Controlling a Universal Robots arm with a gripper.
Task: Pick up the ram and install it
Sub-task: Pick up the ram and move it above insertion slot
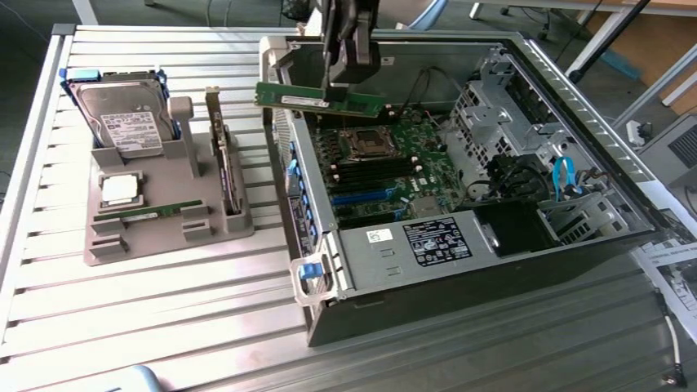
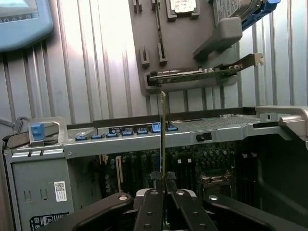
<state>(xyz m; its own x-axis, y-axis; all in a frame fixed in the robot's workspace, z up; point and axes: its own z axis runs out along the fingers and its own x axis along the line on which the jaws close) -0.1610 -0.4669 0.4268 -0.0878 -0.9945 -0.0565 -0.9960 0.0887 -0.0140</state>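
- One ram [image 1: 318,96] hangs clamped in our gripper [image 1: 351,80], gripped by its top edge above the open computer case [image 1: 458,302], probably so its contacts face the motherboard [image 1: 381,167] inside.
- We see the gray holder [image 1: 163,243] carrying a hard drive [image 1: 130,122], processor chip [image 1: 120,189], second memory stick [image 1: 147,214] and expansion card [image 1: 224,163].

Black gripper [image 2: 163,182] showing two slim matte fingers [image 2: 150,214] narrowing toward thin tips, broad curved black links [image 2: 91,216] flaring out on either side, four round silver screws [image 2: 123,197] glinting at the joints, a pale grey plate [image 2: 191,193] peeking between the finger bases
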